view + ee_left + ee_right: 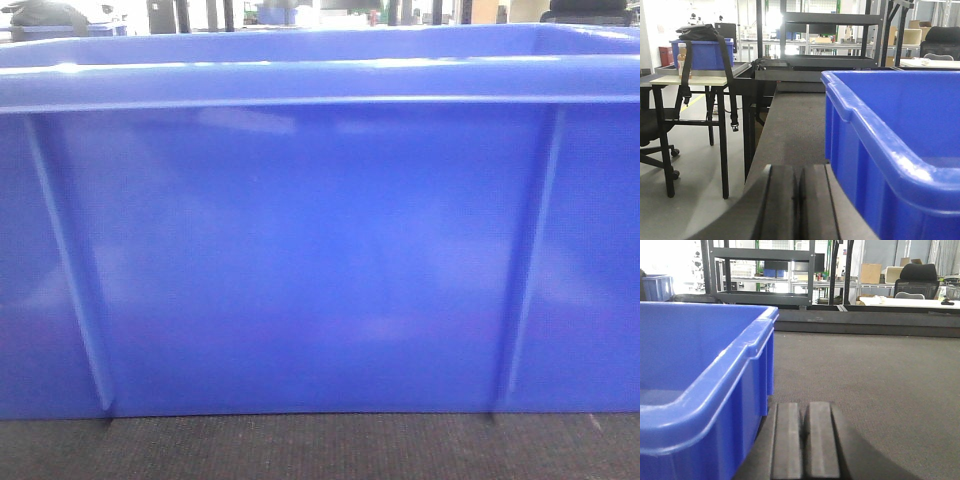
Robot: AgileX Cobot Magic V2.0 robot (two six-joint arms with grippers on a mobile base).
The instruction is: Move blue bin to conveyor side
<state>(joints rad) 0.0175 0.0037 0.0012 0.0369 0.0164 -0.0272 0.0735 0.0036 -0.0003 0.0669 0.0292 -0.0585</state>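
We are keeping both sets of jaws pressed together with nothing between them; in the left wrist view the left gripper is showing its two dark pads meeting along a thin seam, and in the right wrist view the right gripper is showing the same, its pads flat against each other and holding nothing.

Both grippers are lying low over the conveyor, the dark grey woven surface that is spreading out ahead of them; the left one is sitting just beside the left end wall of the blue bin, and the right one is sitting just beside its right end wall, so we are flanking the bin from either end; whether the pads are touching the plastic we cannot tell.

The blue bin is resting on the conveyor; in the front-facing view its long wall is filling nearly the whole picture, with the thick rolled rim along the top, two thin slanted ribs running down, and a strip of woven belt showing under its base.

Beyond the left gripper we are seeing a table carrying another blue crate with a black bag on top; dark metal shelving is standing past the belt's far edge.
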